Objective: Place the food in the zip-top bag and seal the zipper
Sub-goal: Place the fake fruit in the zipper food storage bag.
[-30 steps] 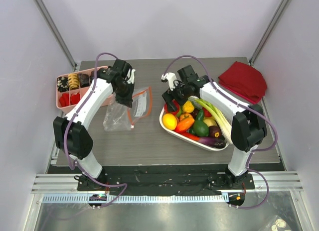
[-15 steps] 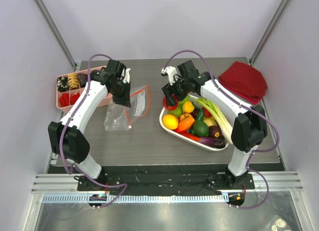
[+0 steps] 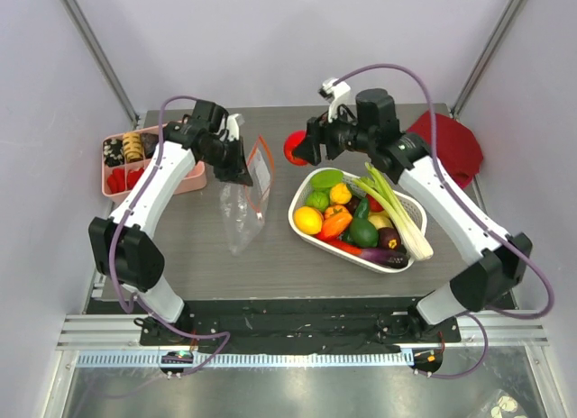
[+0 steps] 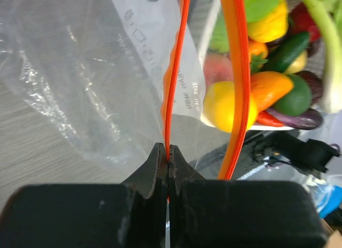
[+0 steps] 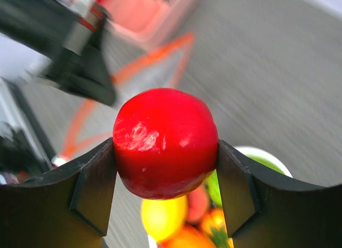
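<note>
Swung up out of the white basket point(image 3: 302, 227), the right gripper point(image 3: 311, 146) pinches a red fruit point(image 5: 165, 141) near the zip-top bag point(image 3: 242, 215), which the left gripper point(image 4: 168, 157), clamped on one zipper point(image 4: 173, 71) lip, has hoisted open-mouthed. Nothing is bagged yet; other food point(image 3: 347, 222) waits in the basket, and sealing remains. Print on the bag's label point(image 4: 160, 39) is too faint to read.

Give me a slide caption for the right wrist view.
Right gripper holds a red fruit; beyond it, blurred, the left gripper pinches the orange zipper.
</note>
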Robot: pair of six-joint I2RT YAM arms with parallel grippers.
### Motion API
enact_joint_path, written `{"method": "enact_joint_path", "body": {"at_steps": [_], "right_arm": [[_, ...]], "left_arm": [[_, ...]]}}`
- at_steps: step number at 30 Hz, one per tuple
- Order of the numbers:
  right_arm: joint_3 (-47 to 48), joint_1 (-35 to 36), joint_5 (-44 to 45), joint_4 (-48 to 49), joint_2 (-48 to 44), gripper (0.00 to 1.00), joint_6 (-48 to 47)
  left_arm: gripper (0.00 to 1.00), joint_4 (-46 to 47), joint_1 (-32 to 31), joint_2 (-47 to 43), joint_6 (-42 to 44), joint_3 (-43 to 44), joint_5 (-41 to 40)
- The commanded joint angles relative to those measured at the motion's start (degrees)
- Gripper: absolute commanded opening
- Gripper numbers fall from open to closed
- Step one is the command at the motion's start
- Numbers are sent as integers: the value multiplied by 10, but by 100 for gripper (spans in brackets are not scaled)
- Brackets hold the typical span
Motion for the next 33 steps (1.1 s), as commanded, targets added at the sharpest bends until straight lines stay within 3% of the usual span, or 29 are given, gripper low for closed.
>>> {"method": "enact_joint_path", "body": {"at_steps": [1,8,16,23,26,27,28,30,33], "right_arm": [[-50,15,-46,203,-56,1,138],[-49,86,-20,233,6,1,130],[-104,90,58,236,40,1,97],[-104,106,82,139,46,1,12],[-83,109,60,113,54,35,10],[-73,108,51,111,53,61,17],[-68,109,32,110,51,70,19],[-53,108,21,110,41,84,26],[-25,107,9,94,24,87,27]], "left_arm": [[0,34,2,15,-31,45,87],[0,37,3,5,-34,42,101],[0,77,38,-28,-47,-19,185],[0,107,60,-47,-42,-52,255],[0,115,60,-50,-38,-62,279],[0,115,60,-51,-35,-62,280],[0,114,60,-52,-34,-60,285],[0,112,60,-53,-31,-58,288],[0,104,60,-55,-30,-48,287]]}}
